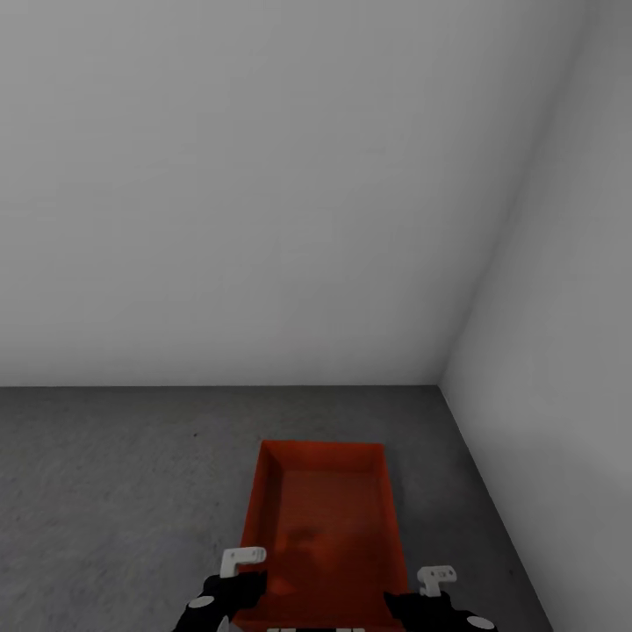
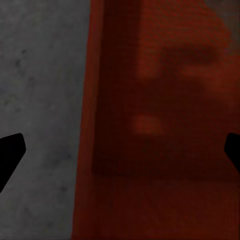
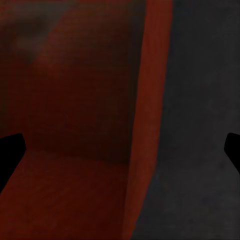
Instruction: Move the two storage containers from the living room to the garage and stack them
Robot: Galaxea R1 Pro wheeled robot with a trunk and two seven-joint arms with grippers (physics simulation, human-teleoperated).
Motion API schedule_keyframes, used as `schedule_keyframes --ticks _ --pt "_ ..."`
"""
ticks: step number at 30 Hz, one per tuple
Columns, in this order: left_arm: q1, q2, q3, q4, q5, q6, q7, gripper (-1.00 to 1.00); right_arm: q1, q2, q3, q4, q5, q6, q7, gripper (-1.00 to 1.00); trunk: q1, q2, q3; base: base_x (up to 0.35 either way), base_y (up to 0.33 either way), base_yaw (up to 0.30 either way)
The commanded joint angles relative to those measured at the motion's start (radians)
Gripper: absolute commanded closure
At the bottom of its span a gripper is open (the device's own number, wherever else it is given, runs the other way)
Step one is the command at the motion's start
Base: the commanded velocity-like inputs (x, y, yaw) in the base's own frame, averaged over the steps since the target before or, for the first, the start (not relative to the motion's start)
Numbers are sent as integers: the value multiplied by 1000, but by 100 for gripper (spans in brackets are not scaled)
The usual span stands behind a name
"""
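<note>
Plain pale grey walls [image 1: 263, 193] take most of the head view, meeting in a corner at upper right; this is the garage.

Dark grey mottled concrete floor [image 1: 114, 491] runs across the lower part, reaching the wall base.

1 orange-red rectangular smooth-walled storage container [image 1: 325, 527] sits open side up on or just above the floor, near the corner, long axis pointing away from the robot. I can't tell whether its base touches the concrete. Inside looks bare apart from a faint pale smudge on the bottom. The 2nd container is not something I can place from these views.

Left claw [image 1: 230, 586] is at the container's near-left edge, black body with a white bracket on top. In the left wrist view its 2 dark fingertips [image 2: 10, 155] sit at opposite edges of the picture, spread wide, straddling the container's left wall [image 2: 92, 125], with floor on one side and the red interior on the other. Jaws open, not pinching the wall.

Right claw [image 1: 421, 606] is at the near-right edge, same build. In the right wrist view its fingertips [image 3: 10, 155] are also spread wide across the right wall [image 3: 150, 100], red interior one side, grey floor [image 3: 205, 125] on the other. Open too, nothing gripped.
</note>
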Motion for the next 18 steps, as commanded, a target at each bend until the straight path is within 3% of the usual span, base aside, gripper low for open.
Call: schedule_keyframes --ticks 1,18 --pt "0 0 -6 -2 8 5 8 -100 0 0 -8 0 5 -1 7 -100 0 0 -1 0 0 0" --pt "0 1 -4 -3 8 6 12 -100 0 0 -8 1 5 0 8 -100 -4 7 2 0 0 0"
